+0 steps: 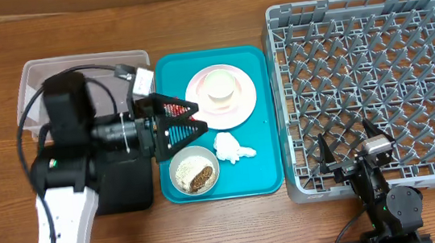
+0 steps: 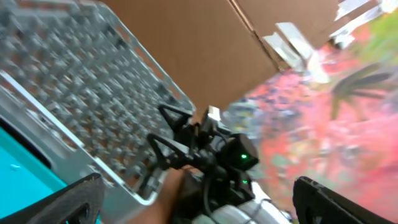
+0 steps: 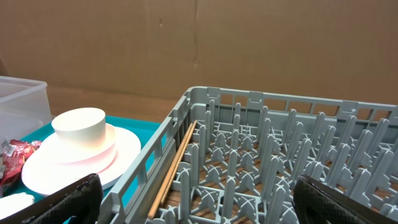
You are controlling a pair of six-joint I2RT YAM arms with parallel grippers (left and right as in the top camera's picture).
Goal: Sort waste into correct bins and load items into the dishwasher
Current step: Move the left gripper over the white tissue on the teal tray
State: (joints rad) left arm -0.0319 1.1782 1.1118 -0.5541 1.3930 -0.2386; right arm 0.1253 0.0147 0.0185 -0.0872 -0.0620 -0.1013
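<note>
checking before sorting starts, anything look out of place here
Two thin wooden sticks lie slanted inside the grey rack, along the wall nearest the teal tray; odd in an otherwise bare rack. A crumpled tissue lies loose on the tray.

Holds left gripper (image 1: 194, 117) above left half of teal tray (image 1: 263, 173), jaws spread wide; rests right gripper (image 1: 348, 148) right of tray, jaws likewise spread.

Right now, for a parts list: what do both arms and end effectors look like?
Left arm: black joint housings, white lower link, looping black cables, green light. Left end effector: black, triangular lattice fingers. Right arm and right end effector: black, with a grey block between them.
</note>
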